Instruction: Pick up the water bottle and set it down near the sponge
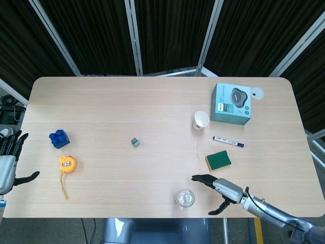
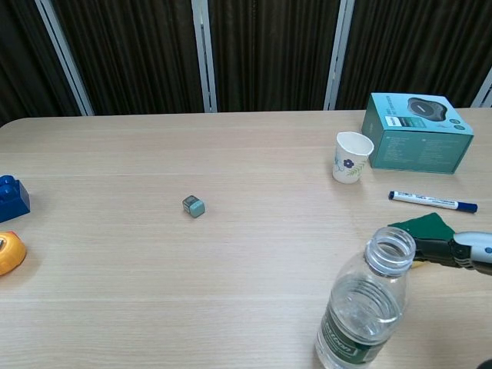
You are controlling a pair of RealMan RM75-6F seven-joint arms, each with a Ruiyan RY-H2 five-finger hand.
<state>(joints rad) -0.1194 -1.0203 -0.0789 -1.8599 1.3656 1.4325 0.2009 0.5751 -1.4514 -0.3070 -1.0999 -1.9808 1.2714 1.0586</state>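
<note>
Since the task is to carry the water bottle [image 1: 185, 198] to the sponge [image 1: 218, 160], the placement of each item matters: bottle upright and uncapped near the front edge of the bench [image 1: 152, 112], part-filled with water, so it wants a level grip; sponge, green, lying flat behind and to the right of it, apart but not far, so the carry looks short

Right hand [image 1: 219, 192]: just to the right of the bottle, not touching it, fingers [image 1: 200, 178] apart with the thumb spread below, an open posture that suits closing round the bottle's side; nothing held. Chest view shows its fingers reaching in at neck height beside the bottle mouth

Left hand [image 1: 6, 163]: off the left bench edge, fingers spread, holding nothing, well clear of the work

Other items: marker [image 1: 228, 142] just behind the sponge; paper cup [image 1: 200, 120] and teal box [image 1: 231, 103] further back; small grey cube [image 1: 135, 142] mid-bench; blue brick [image 1: 59, 138] and yellow tape measure [image 1: 67, 164] at left. Judgement: grasp not yet made
</note>
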